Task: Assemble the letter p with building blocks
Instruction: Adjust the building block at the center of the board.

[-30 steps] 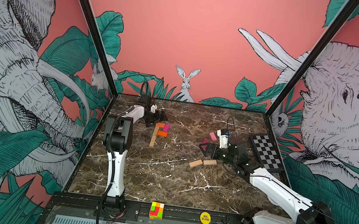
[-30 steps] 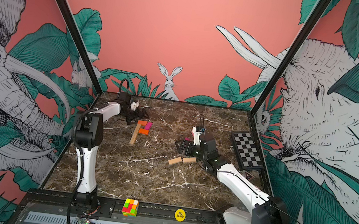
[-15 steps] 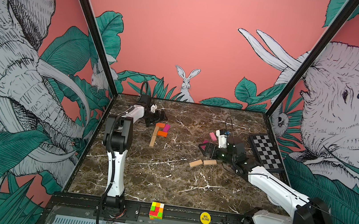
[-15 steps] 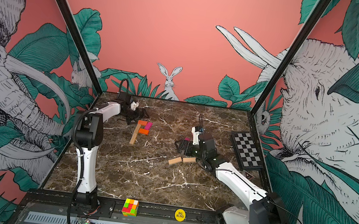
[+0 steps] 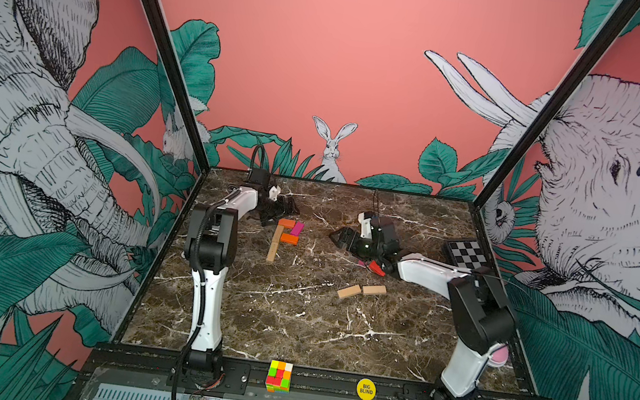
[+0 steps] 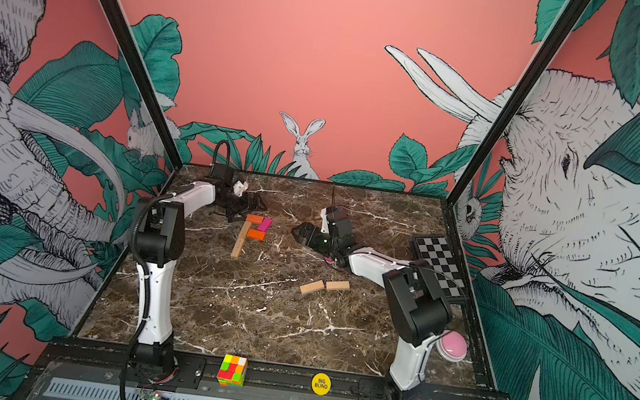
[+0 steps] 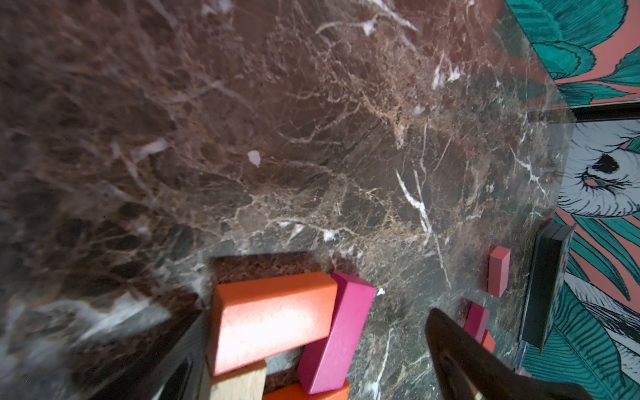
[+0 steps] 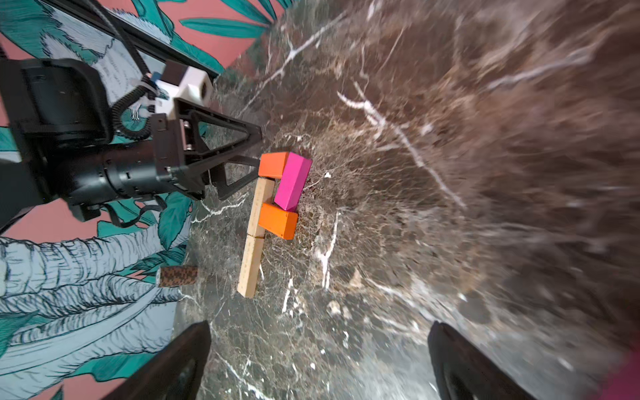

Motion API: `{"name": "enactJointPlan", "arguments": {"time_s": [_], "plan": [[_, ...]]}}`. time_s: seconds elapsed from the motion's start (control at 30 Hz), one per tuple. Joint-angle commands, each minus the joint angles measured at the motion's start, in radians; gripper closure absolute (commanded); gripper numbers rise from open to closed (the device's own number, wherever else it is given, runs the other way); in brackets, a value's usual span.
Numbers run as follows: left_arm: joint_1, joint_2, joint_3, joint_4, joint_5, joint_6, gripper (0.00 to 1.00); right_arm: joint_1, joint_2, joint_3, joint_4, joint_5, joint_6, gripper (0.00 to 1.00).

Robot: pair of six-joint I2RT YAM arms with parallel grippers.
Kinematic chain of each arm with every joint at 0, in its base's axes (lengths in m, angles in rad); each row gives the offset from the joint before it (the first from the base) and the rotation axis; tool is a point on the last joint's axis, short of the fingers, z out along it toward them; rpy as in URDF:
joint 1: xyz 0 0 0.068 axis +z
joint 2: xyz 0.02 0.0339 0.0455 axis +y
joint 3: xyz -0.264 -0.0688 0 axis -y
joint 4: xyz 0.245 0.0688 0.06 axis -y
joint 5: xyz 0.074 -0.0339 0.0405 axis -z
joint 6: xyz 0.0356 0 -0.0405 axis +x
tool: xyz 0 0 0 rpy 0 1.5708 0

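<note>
The building blocks form a letter shape in both top views: a tan stem (image 5: 275,243), an orange top bar (image 5: 286,223), a magenta block (image 5: 297,228) and a lower orange bar (image 5: 289,239). My left gripper (image 5: 287,208) stands open at the far end of the shape, its fingertips beside the top orange block (image 7: 273,318). My right gripper (image 5: 340,237) hovers open and empty to the right of the shape, which lies ahead of its fingers (image 8: 187,360). Two loose tan blocks (image 5: 348,292) (image 5: 374,289) lie mid-table. A red block (image 5: 375,267) peeks out under the right arm.
A small chessboard (image 5: 467,254) lies at the right edge. Pink and magenta blocks (image 7: 498,273) (image 7: 478,320) lie near it. On the front rail sit a multicoloured puzzle cube (image 5: 279,376) and a yellow disc (image 5: 365,389). A pink button (image 6: 453,345) sits behind the right arm's elbow.
The right gripper has lifted and moved left and away from the loose blocks toward the letter shape, its elbow folding up. The left arm and all blocks stay put.
</note>
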Motion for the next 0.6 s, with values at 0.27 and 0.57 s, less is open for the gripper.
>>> {"name": "enactJointPlan", "arguments": {"time_s": [0.27, 0.57], "plan": [[0.019, -0.018, -0.024, -0.012, -0.006, -0.028, 0.01, 0.051, 0.281, 0.27, 0.19, -0.08, 0.199, 0.02], [0.052, -0.046, -0.067, 0.026, 0.007, -0.067, 0.01, 0.066, 0.435, 0.407, 0.227, -0.095, 0.263, 0.02]]}}
